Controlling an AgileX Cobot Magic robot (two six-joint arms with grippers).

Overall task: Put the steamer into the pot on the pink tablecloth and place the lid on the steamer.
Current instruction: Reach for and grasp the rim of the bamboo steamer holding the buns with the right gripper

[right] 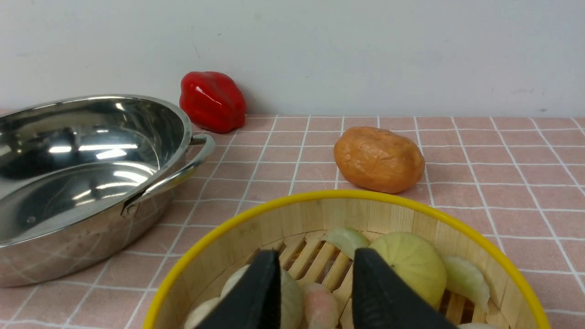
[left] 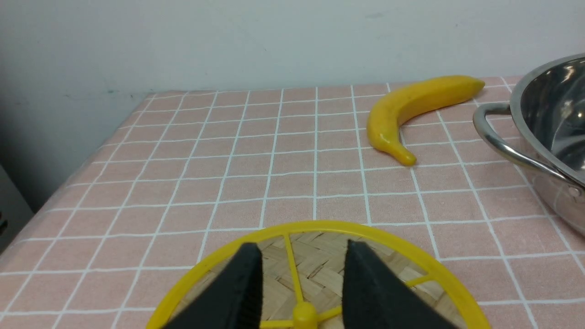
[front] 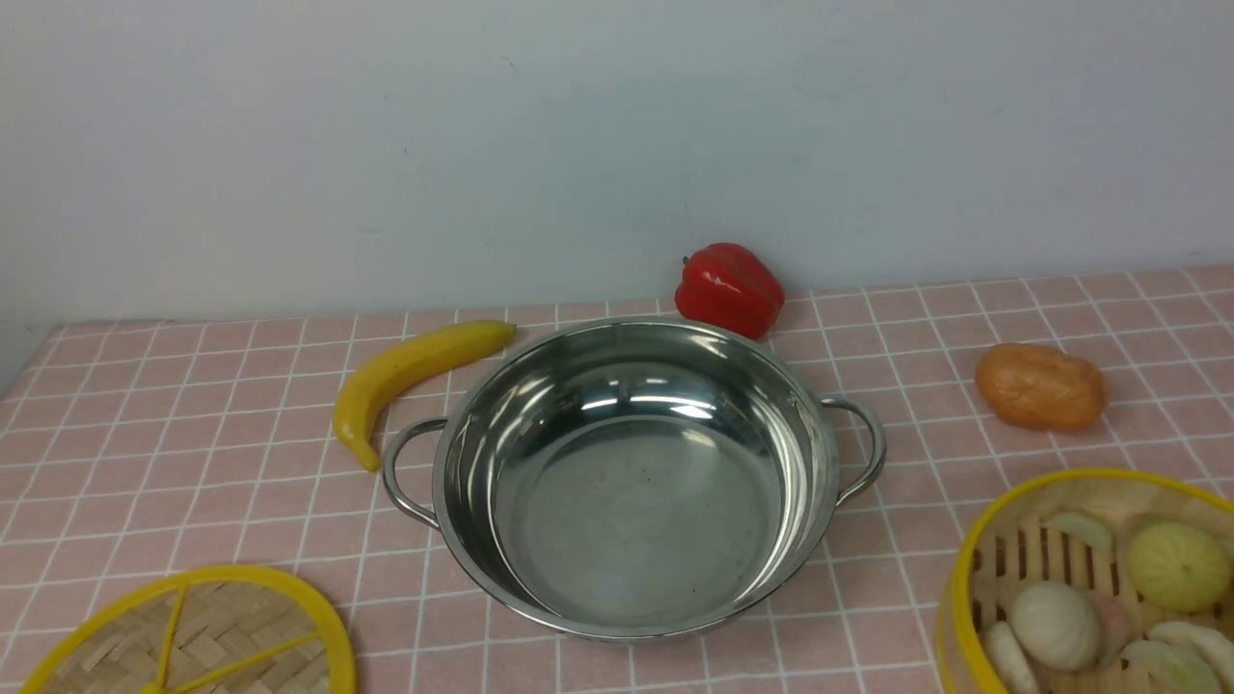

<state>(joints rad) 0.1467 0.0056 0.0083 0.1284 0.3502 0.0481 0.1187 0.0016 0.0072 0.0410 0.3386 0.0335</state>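
Steel pot [front: 636, 520] stands empty on the pink tablecloth [front: 193, 414], ready to receive | steamer [front: 1080, 475] sits right, below your right hand [right: 315, 253], jaws parted, gripping nothing | lid [front: 222, 636] lies left, below your left hand [left: 301, 246], equally parted, empty.

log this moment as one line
pot: empty, mid pink tablecloth | steamer: food inside, right of pot, not yet placed | lid: flat, left of pot | left gripper: open over lid | right gripper: open over steamer
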